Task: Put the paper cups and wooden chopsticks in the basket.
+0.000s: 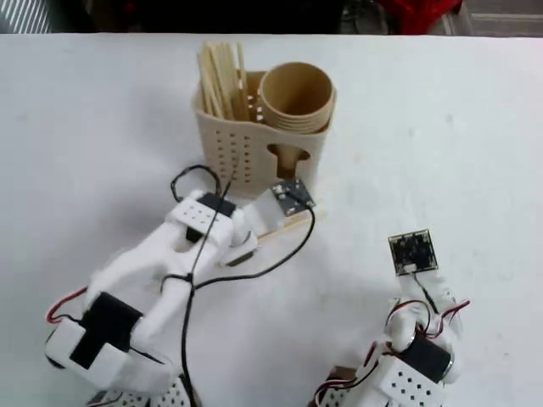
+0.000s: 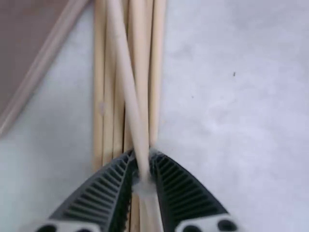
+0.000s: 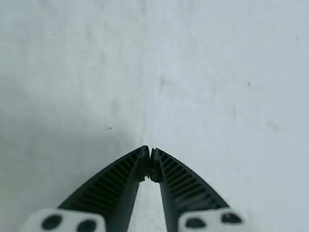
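A cream perforated basket (image 1: 254, 157) stands at the table's back middle. It holds a stack of paper cups (image 1: 296, 97) and several upright wooden chopsticks (image 1: 219, 80). More chopsticks (image 1: 287, 225) lie on the table right in front of the basket. My left gripper (image 2: 143, 157) is low over this bundle (image 2: 108, 96), shut on one chopstick (image 2: 126, 82) that slants across the others. My right gripper (image 3: 148, 151) is shut on nothing above bare table; its arm (image 1: 420, 339) is at the front right.
The left arm (image 1: 195, 237) and its black cable (image 1: 254, 271) stretch from the front left to the basket's front. A brownish edge (image 2: 34, 72) runs beside the lying chopsticks. White tabletop (image 1: 441, 144) spreads around the basket.
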You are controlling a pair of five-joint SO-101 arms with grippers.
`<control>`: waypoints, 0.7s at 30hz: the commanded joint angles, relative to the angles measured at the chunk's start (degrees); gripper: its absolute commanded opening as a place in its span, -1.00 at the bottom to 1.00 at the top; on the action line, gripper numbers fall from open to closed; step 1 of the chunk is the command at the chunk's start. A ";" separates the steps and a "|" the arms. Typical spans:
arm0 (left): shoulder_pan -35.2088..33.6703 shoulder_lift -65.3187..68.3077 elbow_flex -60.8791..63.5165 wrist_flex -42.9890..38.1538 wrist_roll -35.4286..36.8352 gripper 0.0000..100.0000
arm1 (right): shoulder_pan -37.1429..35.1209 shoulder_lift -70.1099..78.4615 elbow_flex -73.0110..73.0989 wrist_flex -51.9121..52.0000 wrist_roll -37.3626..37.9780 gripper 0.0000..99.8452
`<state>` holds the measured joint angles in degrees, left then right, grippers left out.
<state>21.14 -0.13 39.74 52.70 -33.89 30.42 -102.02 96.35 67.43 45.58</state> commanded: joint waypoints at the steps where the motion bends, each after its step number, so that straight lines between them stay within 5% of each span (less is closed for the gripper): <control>1: -0.66 -0.22 -0.35 -0.70 -0.35 -0.95 | 0.04 -0.31 0.53 -0.84 0.18 -0.96; 13: -0.66 -0.31 0.09 -0.70 -0.26 -0.82 | 0.04 -0.31 0.53 -0.84 0.18 -0.96; 21: -0.66 -0.40 -0.18 -0.44 -0.62 -0.96 | 0.04 -0.31 0.53 -0.84 0.18 -0.96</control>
<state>21.14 -0.04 39.82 52.70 -33.89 30.42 -102.02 96.35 67.43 45.58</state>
